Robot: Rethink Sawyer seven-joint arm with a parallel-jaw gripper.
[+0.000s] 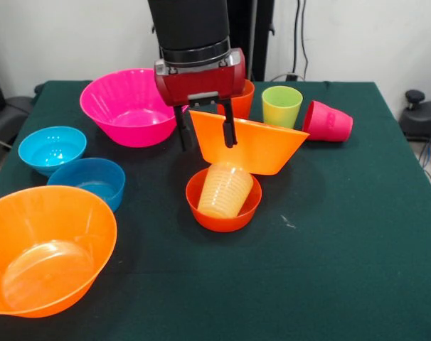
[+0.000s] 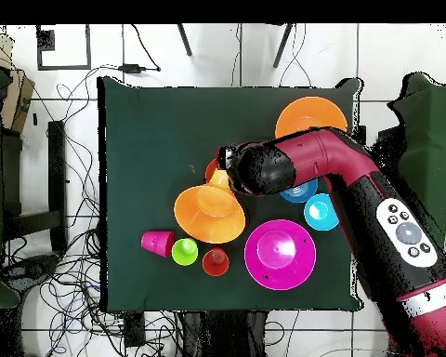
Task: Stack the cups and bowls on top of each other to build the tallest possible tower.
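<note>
Beside a large orange bowl's [image 1: 254,147] rim, end effector [image 1: 205,133], orange cup [image 1: 242,100] half hidden behind.

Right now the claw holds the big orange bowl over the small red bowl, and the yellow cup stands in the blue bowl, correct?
Not quite. The front view shows the yellow cup in the small red bowl, not a blue one. The claw does not hold the big orange bowl over it.

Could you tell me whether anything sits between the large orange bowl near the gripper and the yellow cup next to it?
Nothing visible does: the large translucent orange bowl, not held by the gripper, rests against the ribbed pale yellow cup.
</note>
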